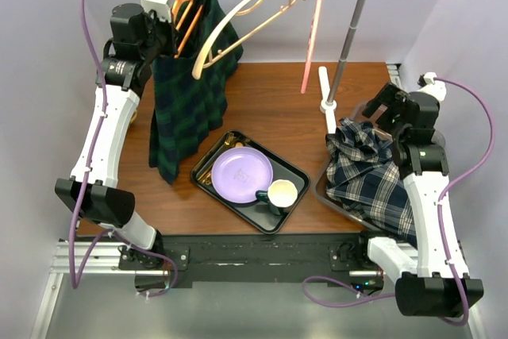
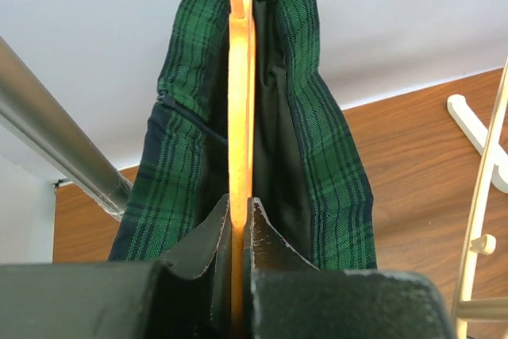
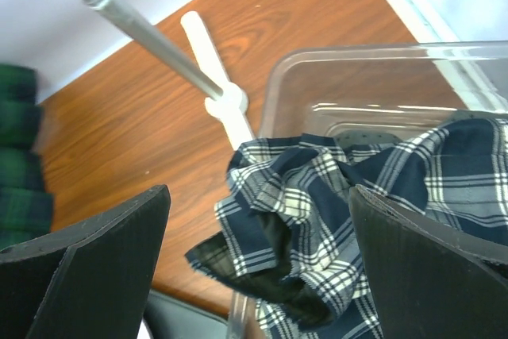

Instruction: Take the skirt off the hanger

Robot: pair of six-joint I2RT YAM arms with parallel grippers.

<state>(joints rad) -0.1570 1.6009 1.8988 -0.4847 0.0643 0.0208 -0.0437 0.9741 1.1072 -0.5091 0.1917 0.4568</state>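
While green plaid skirt hangs on orange hanger, hanger bar is seen clamped between left fingers, cloth draped just beyond fingertips on both sides. Right fingers are spread wide apart, nothing gripped, with blue plaid garment in clear bin beneath them. Skirt is judged soft, light and limp. It is best pinched at waistband beside hanger, with stiff hanger steadied.
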